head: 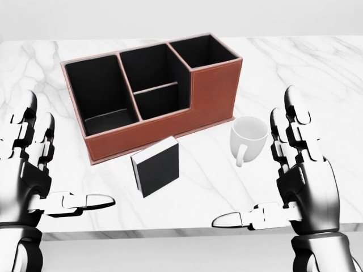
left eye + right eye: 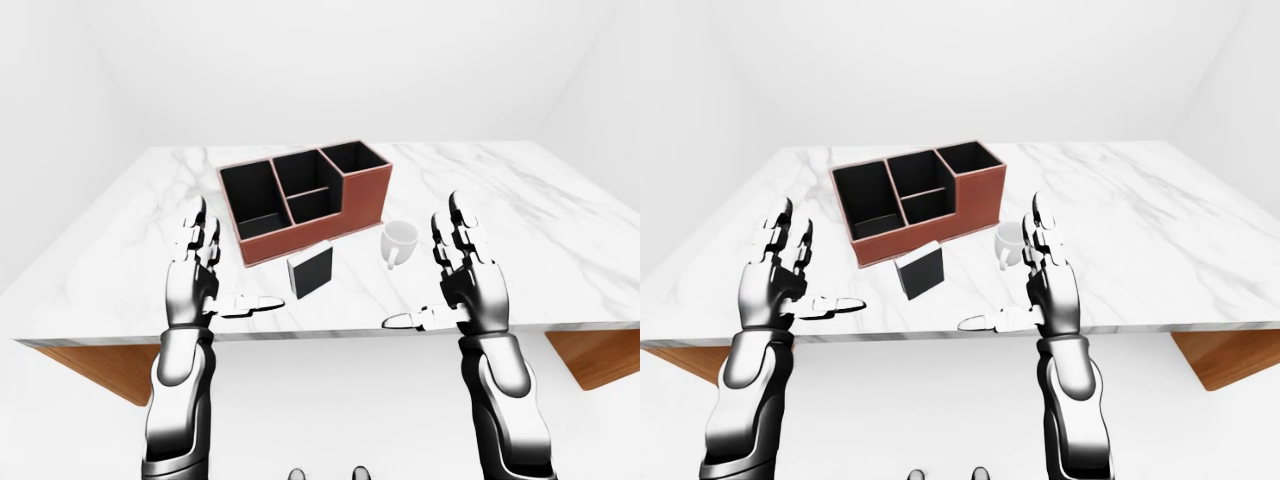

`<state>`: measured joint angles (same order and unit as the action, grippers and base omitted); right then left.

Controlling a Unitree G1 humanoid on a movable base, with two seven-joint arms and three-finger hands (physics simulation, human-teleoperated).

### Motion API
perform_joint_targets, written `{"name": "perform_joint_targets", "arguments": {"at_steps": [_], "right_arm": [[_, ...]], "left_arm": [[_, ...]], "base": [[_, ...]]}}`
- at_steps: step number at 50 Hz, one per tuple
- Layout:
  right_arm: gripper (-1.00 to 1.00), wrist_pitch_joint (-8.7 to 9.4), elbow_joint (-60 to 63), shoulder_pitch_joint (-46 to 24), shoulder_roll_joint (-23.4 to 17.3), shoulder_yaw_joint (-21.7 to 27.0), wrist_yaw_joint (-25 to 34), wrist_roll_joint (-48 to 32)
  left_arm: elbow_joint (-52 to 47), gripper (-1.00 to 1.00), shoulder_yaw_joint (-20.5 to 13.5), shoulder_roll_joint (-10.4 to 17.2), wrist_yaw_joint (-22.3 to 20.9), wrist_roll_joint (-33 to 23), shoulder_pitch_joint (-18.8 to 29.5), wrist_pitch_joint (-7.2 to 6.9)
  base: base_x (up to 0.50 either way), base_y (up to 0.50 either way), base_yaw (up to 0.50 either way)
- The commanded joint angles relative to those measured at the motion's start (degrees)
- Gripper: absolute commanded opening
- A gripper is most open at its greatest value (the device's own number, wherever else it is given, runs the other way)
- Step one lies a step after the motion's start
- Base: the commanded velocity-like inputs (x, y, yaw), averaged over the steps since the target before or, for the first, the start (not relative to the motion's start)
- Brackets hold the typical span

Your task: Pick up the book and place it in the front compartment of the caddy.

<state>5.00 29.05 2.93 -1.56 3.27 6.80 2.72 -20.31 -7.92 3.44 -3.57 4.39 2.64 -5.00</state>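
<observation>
Bright, even, diffuse light w/ no clear source; white room nearly washed out. Shadows faint: soft patch beside the book (image 1: 156,167), dim under the table (image 2: 500,190) edge. Caddy (image 1: 153,90) insides flat black, no detail. Soft sheen on both hands' metal. Renders sharp throughout, no blur, no visible edge distortion.

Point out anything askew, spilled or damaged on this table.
Nothing spilled or damaged. The book stands upright on the marble table, turned askew to the caddy just above it in the head view. The caddy itself sits at an angle to the table edge. The mug is upright and intact.
</observation>
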Motion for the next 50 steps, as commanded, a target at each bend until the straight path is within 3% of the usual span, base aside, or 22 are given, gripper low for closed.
{"name": "perform_joint_targets", "arguments": {"at_steps": [1,16,29,50], "right_arm": [[1.0,0.0,0.31,0.02,0.17,-0.22,0.07,-0.23],[1.0,0.0,1.15,0.19,-0.15,-0.8,0.63,-1.17],[1.0,0.0,4.94,0.61,0.47,-0.73,1.5,0.21],[1.0,0.0,6.16,0.45,0.23,-0.68,1.29,-0.14]], "left_arm": [[-0.13,0.95,-0.15,0.23,-0.01,0.04,0.1,0.0],[-2.05,0.95,-0.34,0.27,-0.09,0.24,-0.03,0.0],[-2.02,0.95,-0.55,0.34,-0.11,0.35,0.09,0.0],[-3.14,0.95,-0.71,0.46,-0.15,0.56,0.23,0.0]], "base": [[0.0,0.5,0.0],[0.0,0.5,0.0],[0.0,0.01,0.0],[0.49,0.0,0.0]]}}
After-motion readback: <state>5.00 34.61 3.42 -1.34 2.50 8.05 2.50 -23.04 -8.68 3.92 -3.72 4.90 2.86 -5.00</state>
